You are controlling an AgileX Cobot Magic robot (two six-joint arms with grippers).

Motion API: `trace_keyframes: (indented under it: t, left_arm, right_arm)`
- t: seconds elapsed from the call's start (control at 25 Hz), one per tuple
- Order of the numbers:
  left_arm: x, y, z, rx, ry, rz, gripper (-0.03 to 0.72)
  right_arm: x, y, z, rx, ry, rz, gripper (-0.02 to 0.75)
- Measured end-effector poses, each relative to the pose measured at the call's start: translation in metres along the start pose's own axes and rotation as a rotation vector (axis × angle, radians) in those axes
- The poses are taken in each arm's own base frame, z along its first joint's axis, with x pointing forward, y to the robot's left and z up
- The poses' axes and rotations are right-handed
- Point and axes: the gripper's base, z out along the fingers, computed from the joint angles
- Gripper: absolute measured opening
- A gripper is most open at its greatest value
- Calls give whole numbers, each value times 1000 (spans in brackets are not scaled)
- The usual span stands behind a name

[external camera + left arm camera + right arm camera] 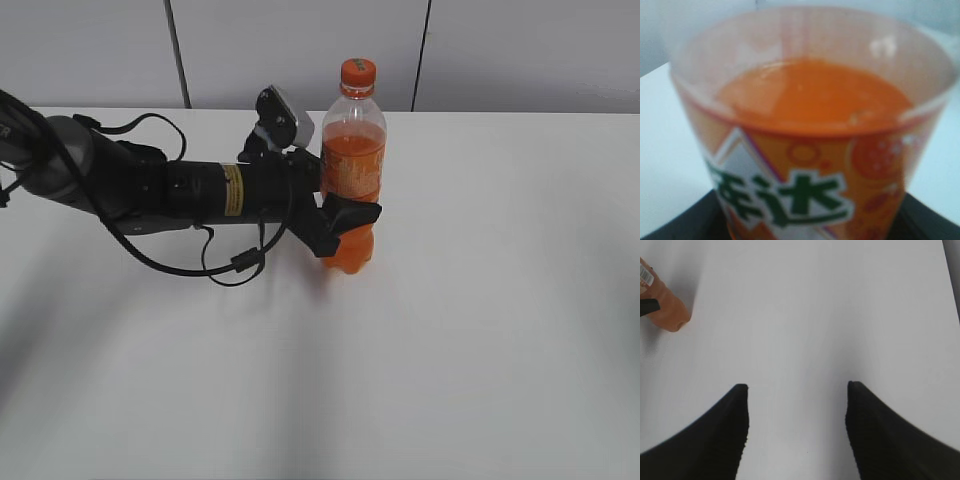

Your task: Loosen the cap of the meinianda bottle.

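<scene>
Exterior view: the left gripper (350, 222) is clamped around the waist of the meinianda bottle (353, 165), which stands upright on the white table (480, 300). The cap (358, 72) sits screwed on, directly above the gripper (well clear of its fingers).

Left wrist view: the bottle's orange label (805, 190) fills the frame straight ahead of the gripper; black fingers (680, 225) flank it at the lower corners.

Right wrist view: the right gripper (797, 392) is spread wide over bare table, holding nothing. The bottle's base (667, 310) lies far ahead to its left.
</scene>
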Motion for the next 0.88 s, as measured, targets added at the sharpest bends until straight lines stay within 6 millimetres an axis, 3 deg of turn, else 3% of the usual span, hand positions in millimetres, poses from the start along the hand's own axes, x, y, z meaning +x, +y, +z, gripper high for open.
trace_keyframes:
  t: [0.28,0.6,0.88]
  left_arm:
    - [0,0,0,0,-1,-2,426]
    - [0,0,0,1,-2,-2,426]
    - [0,0,0,1,-3,-2,426]
  right_arm:
    - [-57,-8,58,-14,168,10,459]
    - [-104,-16,129,-34,370,17,459]
    - [-143,-20,170,-49,402,21,459]
